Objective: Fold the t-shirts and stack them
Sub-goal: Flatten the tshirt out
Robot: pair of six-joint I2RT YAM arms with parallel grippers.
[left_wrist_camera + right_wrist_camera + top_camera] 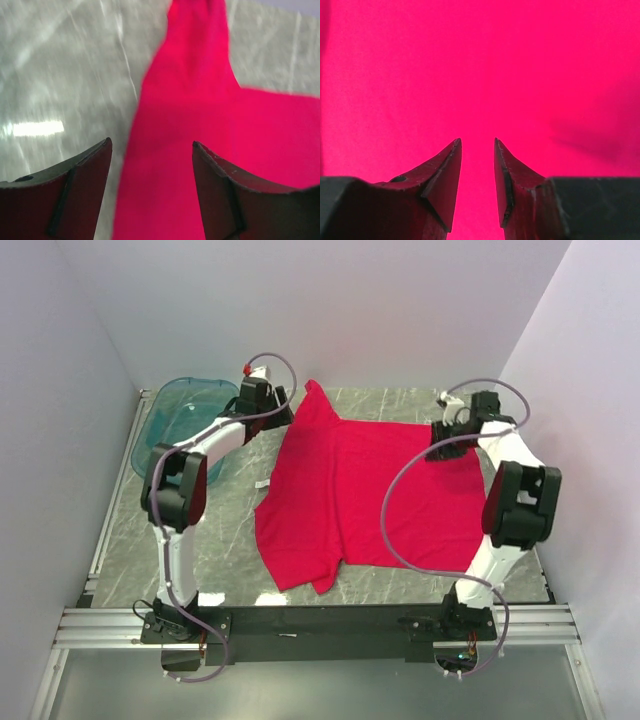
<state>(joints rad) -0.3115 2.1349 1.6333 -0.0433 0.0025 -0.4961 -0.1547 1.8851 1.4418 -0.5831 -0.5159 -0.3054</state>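
A plain bright red t-shirt (360, 495) lies spread flat on the marble table (225, 540), one sleeve pointing to the far left. My left gripper (279, 418) hovers at the shirt's far left edge by that sleeve. In the left wrist view it (151, 144) is wide open and empty, with the shirt's edge (200, 115) below the gap. My right gripper (441, 445) is over the shirt's far right part. In the right wrist view it (477, 141) is narrowly open with nothing between the fingers, and red fabric (480, 65) fills the view.
A translucent teal tub (190, 412) stands at the far left corner, just behind the left arm. A small white scrap (262, 483) lies on the table left of the shirt. White walls enclose the table on three sides.
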